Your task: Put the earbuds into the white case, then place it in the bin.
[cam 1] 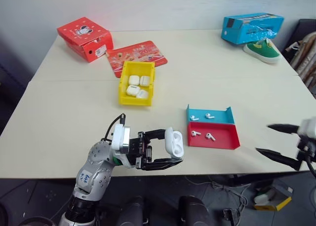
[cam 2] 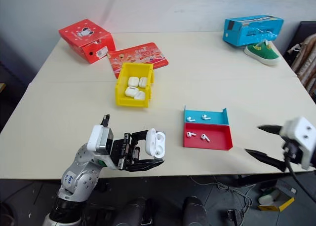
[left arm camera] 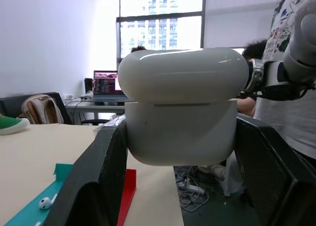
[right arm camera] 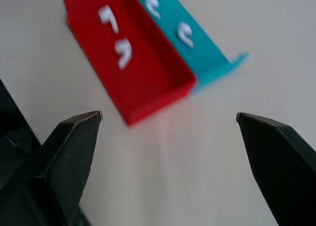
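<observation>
My left gripper [cam 1: 172, 147] is shut on a white case [cam 1: 174, 142], holding it just above the table's front edge; in the left wrist view the case [left arm camera: 180, 122] sits between both fingers with its lid up. Two earbuds [cam 1: 194, 118] lie in the blue half of a shallow tray [cam 1: 223, 118], and two more earbuds [cam 1: 196, 133] lie in its red half. The yellow bin [cam 1: 123, 95] stands behind my left hand and holds several white cases [cam 1: 134, 80]. My right gripper [cam 1: 263, 138] is open and empty to the right of the tray, and its wrist view shows the tray [right arm camera: 148, 83].
At the back left stand a red cardboard box [cam 1: 85, 37] and a flat red packet [cam 1: 137, 56]. A blue box [cam 1: 252, 27] and a green shoe [cam 1: 261, 49] sit at the back right. A patterned shirt [left arm camera: 296, 122] shows at the table's front side.
</observation>
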`<act>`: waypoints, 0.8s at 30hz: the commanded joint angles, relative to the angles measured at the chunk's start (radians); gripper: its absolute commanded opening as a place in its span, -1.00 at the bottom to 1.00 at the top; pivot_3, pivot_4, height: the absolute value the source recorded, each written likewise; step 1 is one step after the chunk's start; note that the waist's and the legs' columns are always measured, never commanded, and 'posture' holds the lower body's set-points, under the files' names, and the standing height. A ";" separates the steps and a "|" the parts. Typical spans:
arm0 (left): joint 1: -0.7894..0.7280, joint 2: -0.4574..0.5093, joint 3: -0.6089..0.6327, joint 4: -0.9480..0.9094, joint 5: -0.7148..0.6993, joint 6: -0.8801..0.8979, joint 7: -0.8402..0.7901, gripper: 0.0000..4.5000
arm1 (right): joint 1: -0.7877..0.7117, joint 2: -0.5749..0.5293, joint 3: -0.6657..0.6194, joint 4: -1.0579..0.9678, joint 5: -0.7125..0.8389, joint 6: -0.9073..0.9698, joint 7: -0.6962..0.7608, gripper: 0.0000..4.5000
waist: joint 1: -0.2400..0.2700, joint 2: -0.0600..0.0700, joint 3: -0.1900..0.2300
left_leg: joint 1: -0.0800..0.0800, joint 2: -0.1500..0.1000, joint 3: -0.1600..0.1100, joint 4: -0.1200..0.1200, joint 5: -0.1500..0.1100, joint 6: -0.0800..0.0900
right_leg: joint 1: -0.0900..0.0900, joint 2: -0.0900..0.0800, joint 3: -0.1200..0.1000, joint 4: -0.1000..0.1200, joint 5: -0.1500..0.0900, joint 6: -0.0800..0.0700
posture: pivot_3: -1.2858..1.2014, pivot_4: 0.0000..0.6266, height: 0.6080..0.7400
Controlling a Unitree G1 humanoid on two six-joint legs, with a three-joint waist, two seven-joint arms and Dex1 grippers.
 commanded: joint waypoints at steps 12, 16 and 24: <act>0.016 0.047 0.068 -0.022 0.007 -0.033 0.074 0.23 | -0.330 0.092 0.476 -0.003 -0.197 0.185 -0.238 0.26 | 0.010 -0.001 0.000 | -0.012 -0.003 -0.002 0.011 -0.002 0.004 | -0.003 -0.001 -0.012 -0.003 0.002 0.003 | 0.03 -0.52 1.00; 0.037 0.058 0.065 -0.043 0.009 -0.029 0.090 0.23 | -0.362 0.142 0.514 0.018 -0.233 0.195 -0.263 0.26 | 0.010 -0.001 0.001 | -0.012 -0.002 -0.002 0.011 -0.002 0.004 | -0.003 0.000 -0.012 -0.002 0.002 0.003 | 0.03 -0.52 1.00; 0.040 0.068 0.049 -0.059 0.008 -0.018 0.110 0.23 | -0.420 0.192 0.565 0.027 -0.266 0.261 -0.280 0.26 | 0.010 -0.001 0.000 | -0.012 -0.002 -0.002 0.011 -0.002 0.004 | -0.003 0.000 -0.012 -0.002 0.002 0.003 | 0.03 -0.52 1.00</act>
